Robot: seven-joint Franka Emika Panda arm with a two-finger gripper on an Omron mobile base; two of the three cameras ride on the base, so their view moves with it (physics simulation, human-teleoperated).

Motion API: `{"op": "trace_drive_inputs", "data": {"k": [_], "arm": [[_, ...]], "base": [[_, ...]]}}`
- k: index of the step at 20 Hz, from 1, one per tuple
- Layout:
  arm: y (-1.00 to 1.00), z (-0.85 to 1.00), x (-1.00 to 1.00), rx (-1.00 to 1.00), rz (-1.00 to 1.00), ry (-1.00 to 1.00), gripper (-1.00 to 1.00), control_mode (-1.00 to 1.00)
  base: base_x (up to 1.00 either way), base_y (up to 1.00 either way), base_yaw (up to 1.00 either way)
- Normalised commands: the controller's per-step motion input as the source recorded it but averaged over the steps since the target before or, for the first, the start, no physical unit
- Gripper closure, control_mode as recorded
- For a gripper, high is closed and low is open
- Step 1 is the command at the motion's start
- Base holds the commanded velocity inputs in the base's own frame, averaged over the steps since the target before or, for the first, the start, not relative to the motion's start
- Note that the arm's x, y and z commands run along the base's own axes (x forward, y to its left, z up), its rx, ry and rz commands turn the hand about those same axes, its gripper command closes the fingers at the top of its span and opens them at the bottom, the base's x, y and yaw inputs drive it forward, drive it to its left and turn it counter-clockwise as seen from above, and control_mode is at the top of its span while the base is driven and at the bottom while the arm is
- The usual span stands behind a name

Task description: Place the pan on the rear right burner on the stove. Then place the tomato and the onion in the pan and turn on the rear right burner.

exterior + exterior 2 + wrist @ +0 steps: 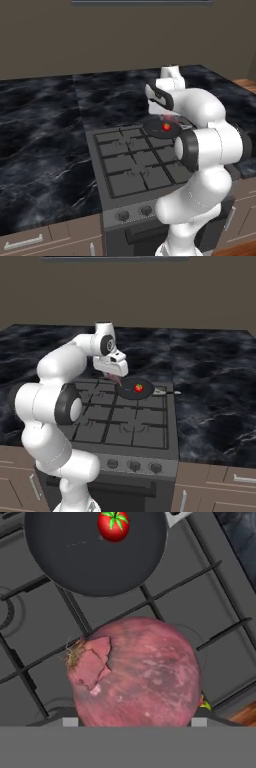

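The dark pan (131, 393) sits on the rear right burner of the stove (120, 423), its thin handle pointing right. The bright red tomato (138, 388) lies inside it. In the hand view the pan (75, 557) with the tomato (113, 524) is at the top, and the pinkish onion (140, 672) looms close below it. My gripper (116, 377) hangs just left of the pan, a little above the grate, shut on the onion (116, 379). From the left base view the gripper (168, 117) is over the pan's (155, 131) far rim, near the tomato (166, 127).
Black grates (125, 165) cover the other burners. Round knobs (132, 465) line the stove front. Black marble counter (40, 130) runs on both sides of the stove, with a brown wall behind. My own white arm blocks the stove's right side in the left base view.
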Motion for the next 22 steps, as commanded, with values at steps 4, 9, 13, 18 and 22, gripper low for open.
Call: {"op": "trace_drive_inputs", "data": {"k": [4, 9, 13, 18, 22], "arm": [[-0.06, -0.24, 0.01, 0.0, 0.0, -0.01, 1.0, -1.0], [-0.03, -0.16, 0.18, 0.0, 0.0, -0.03, 1.0, -1.0], [0.0, -0.11, 0.35, 0.0, 0.0, -0.04, 1.0, -1.0], [-0.04, -0.16, 0.31, 0.0, 0.0, -0.02, 1.0, -1.0], [-0.03, -0.21, 0.18, 0.0, 0.0, 0.0, 1.0, -1.0]], "base": [[0.0, 0.0, 0.0], [0.0, 0.0, 0.0], [0.0, 0.0, 0.0], [0.0, 0.0, 0.0], [0.0, 0.0, 0.0]]}}
